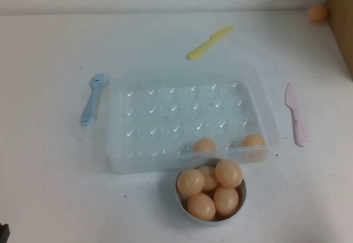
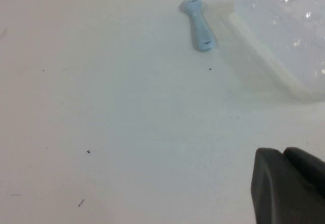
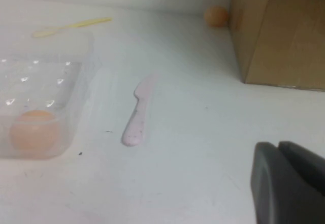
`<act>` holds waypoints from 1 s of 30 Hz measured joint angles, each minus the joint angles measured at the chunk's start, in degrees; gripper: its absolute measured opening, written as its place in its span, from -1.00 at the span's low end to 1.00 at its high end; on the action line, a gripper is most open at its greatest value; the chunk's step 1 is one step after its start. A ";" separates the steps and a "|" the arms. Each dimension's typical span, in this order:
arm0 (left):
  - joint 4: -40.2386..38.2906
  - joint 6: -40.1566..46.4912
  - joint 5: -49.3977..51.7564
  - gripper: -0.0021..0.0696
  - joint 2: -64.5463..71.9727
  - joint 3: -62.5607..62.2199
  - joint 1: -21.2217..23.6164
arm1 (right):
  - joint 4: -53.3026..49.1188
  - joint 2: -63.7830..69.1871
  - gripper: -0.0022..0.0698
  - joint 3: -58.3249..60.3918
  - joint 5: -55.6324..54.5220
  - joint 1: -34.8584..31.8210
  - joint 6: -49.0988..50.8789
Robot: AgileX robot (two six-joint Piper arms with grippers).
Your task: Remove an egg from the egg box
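The clear plastic egg box (image 1: 118,144) lies in the middle of the table. Two tan-orange eggs sit in its near row, one (image 1: 204,145) near the middle and one (image 1: 253,140) in the near right corner, which also shows in the right wrist view (image 3: 34,132). My left gripper (image 2: 284,155) is shut and empty, low over bare table left of the box corner (image 2: 284,46). My right gripper (image 3: 278,148) is shut and empty, over bare table right of the box (image 3: 76,97). Only the tip of my left gripper shows in the high view.
A small grey bowl (image 1: 182,204) with several eggs stands just in front of the box. A blue fork (image 1: 92,98) lies to the left, a yellow knife (image 1: 209,42) behind, a pink knife (image 1: 295,114) to the right. A cardboard box (image 3: 279,31) and a stray egg (image 1: 317,13) are at the far right.
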 joint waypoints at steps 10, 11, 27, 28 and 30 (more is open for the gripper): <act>0.00 0.00 0.00 -0.95 0.00 0.00 0.00 | -19.73 -3.91 -0.99 1.36 3.44 0.21 14.64; 0.00 0.00 0.00 -0.95 0.00 0.00 0.00 | -22.81 -4.79 -0.99 1.83 3.18 0.10 19.44; 0.00 0.00 0.00 -0.95 0.00 0.00 0.00 | -29.34 -10.82 -0.99 5.58 8.59 -1.73 32.10; 0.00 0.00 0.00 -0.95 0.00 0.00 0.00 | -29.34 -10.82 -0.99 5.58 8.59 -1.73 32.10; 0.00 0.00 0.00 -0.95 0.00 0.00 0.00 | -29.34 -10.82 -0.99 5.58 8.59 -1.73 32.06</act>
